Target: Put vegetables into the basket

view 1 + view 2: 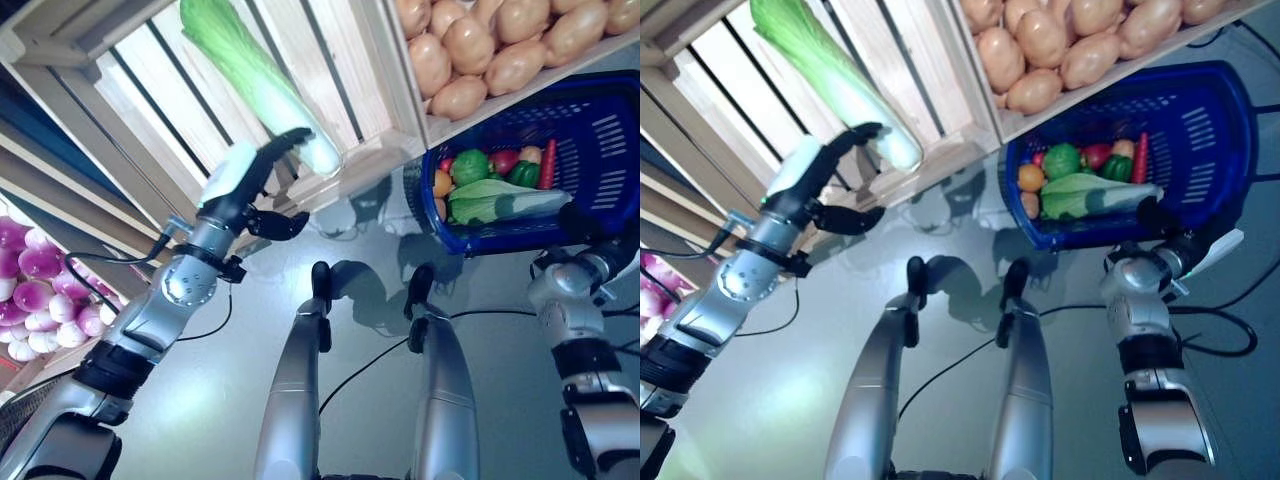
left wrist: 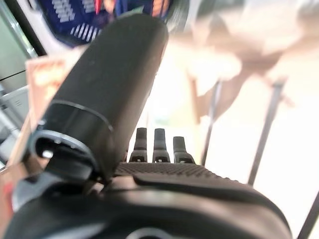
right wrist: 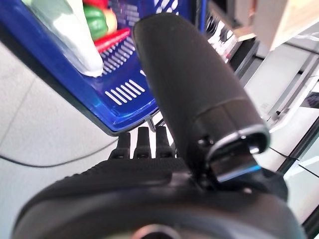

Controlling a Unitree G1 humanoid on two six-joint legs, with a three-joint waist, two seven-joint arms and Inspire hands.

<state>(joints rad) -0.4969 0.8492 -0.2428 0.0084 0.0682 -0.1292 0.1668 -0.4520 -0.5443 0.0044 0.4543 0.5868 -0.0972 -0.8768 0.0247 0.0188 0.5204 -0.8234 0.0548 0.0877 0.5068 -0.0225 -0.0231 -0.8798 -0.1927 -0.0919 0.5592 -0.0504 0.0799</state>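
The left hand [image 1: 240, 185] is reaching up at the wooden crate [image 1: 330, 70] on the left, its fingers [image 1: 285, 140] spread and relaxed, grasping nothing. Their tips are lying right at the white lower end of a long green leafy cabbage [image 1: 255, 85] that is resting diagonally on the crate's slats; whether they are actually touching it is unclear. The thumb [image 1: 280, 225] is sticking out below, apart from the vegetable.

To the right, the blue basket [image 1: 600, 130] is sitting on the pale floor [image 1: 370, 250] beneath a shelf of potatoes [image 1: 480, 45]. It is already holding a second leafy cabbage [image 1: 500, 202], green peppers [image 1: 470, 166], a red chilli [image 1: 548, 165] and other small produce.

The right hand [image 1: 1170, 222] is lying at the basket's near rim; its wrist view is showing the fingers [image 3: 142, 144] open near the basket's edge. At the far left, purple-and-white turnips [image 1: 35, 290] are piling in another bin.
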